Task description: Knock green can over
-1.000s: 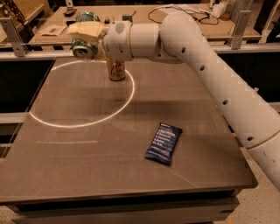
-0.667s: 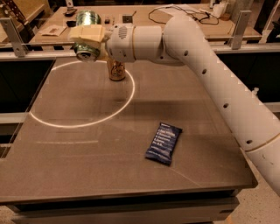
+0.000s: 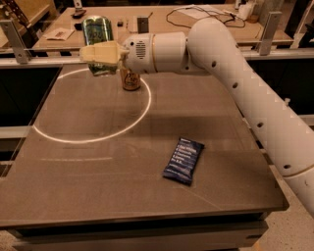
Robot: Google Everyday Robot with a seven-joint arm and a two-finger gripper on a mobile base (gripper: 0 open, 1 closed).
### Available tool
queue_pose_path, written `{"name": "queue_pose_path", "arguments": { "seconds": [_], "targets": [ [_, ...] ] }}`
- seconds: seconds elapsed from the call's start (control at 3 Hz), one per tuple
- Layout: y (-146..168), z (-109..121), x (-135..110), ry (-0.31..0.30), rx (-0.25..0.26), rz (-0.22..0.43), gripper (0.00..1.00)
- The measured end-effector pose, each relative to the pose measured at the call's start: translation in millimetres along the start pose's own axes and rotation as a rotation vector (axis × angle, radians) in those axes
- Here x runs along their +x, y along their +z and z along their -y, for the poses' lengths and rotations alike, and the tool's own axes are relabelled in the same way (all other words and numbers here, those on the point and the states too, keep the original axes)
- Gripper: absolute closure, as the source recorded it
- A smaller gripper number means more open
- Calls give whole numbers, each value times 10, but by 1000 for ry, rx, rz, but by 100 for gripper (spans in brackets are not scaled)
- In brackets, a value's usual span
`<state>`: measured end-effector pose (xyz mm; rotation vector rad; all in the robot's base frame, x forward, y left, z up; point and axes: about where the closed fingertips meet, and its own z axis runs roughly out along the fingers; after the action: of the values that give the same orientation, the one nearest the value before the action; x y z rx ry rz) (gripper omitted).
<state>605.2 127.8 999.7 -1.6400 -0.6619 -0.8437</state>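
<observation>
The green can (image 3: 97, 30) is shiny green with pale graphics and stands upright in the air over the table's far left part. My gripper (image 3: 100, 54) reaches in from the right. Its beige fingers (image 3: 104, 52) are closed across the can's lower half and hold it above the table (image 3: 98, 186). The can's bottom edge shows just below the fingers. A gold-orange can (image 3: 130, 80) stands upright on the table just right of the gripper. My wrist partly hides it.
A dark blue snack bar (image 3: 184, 160) lies flat at the front right. A white circle (image 3: 93, 139) is marked on the table's left half. Behind the table is a rail (image 3: 44, 51) and a wooden bench with a black cable (image 3: 196, 13) and papers.
The green can was tilted with its end toward me at the gripper; it now stands upright in the fingers. The gripper has shifted slightly right.
</observation>
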Motion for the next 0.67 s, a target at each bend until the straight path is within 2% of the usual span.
{"name": "queue_pose_path", "arguments": {
  "seconds": [0.33, 0.67],
  "targets": [
    [1, 83, -213, -129, -61, 86, 100],
    [-6, 70, -429, -171, -190, 151, 100]
  ]
}}
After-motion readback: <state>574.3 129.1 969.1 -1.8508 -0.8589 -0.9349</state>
